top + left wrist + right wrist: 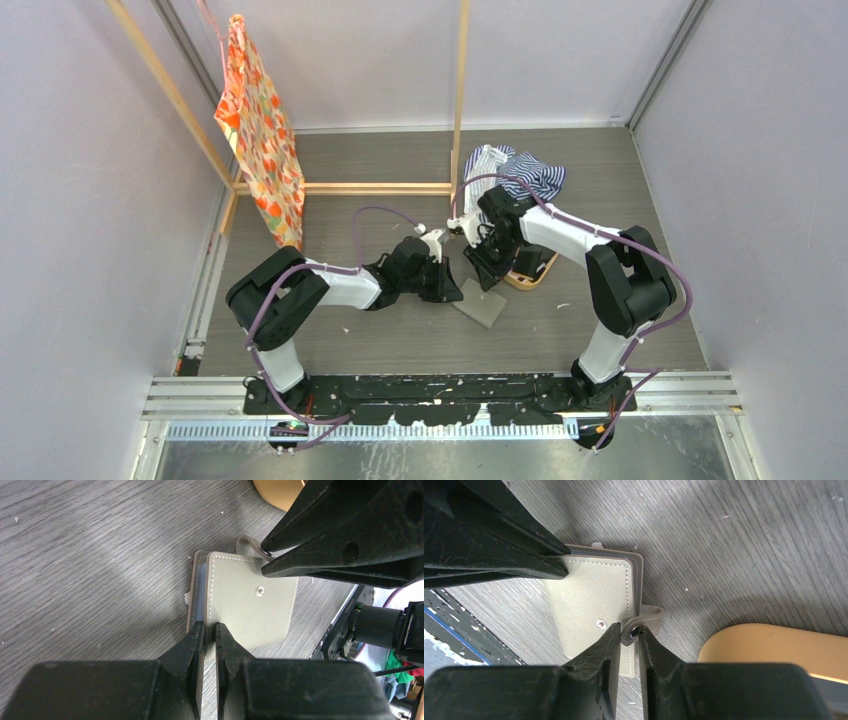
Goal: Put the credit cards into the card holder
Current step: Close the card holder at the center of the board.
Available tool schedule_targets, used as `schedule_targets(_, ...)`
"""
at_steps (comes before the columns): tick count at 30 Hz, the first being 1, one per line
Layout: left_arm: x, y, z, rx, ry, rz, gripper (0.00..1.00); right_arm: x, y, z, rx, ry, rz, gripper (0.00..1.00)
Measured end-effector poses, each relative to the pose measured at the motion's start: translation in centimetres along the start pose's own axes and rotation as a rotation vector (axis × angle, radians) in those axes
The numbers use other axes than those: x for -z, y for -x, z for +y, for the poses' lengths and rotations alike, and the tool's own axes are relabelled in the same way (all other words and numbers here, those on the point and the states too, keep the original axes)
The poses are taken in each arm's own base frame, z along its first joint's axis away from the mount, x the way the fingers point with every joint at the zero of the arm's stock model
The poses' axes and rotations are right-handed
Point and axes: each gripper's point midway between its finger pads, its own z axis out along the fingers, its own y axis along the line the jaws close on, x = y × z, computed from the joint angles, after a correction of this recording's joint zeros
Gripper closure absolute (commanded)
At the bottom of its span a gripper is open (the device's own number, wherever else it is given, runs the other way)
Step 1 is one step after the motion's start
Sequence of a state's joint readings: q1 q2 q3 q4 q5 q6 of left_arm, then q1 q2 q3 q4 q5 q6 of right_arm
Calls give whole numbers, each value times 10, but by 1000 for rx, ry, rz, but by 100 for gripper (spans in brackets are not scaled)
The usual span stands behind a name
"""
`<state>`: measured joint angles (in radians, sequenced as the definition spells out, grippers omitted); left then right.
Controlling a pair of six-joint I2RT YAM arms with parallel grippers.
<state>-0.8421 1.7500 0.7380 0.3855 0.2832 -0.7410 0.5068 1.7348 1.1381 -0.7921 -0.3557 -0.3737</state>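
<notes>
card holder (250,605) lies flat between the arms. left gripper (210,630) is clamped narrow on its left cover edge, and right gripper (629,632) pinches the closing tab (650,616) on the adjacent, far edge - opening likely means pulling apart.

Top external: high at the near edge, looking down over the table (560,330).
Left wrist: close, low.
Right wrist: close, facing the opposite way.
Shared: card holder (250,605) (all three views).

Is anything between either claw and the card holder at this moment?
Nothing visible. The left claw is pinched on an edge of the card holder, and the right claw on its closing tab. The tan tray lies apart, to one side.
</notes>
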Motion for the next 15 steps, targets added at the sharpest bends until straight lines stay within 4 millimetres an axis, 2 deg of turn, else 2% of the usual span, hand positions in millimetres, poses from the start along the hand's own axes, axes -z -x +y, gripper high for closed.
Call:
schedule_targets(7, 0, 0, 0, 0, -1, -1, 90, 0, 0, 1, -1, 3, 0, 95)
schedule_targets(15, 0, -1, 0, -1, -4, 4, 90, 2, -4, 6, 25, 44, 8, 99)
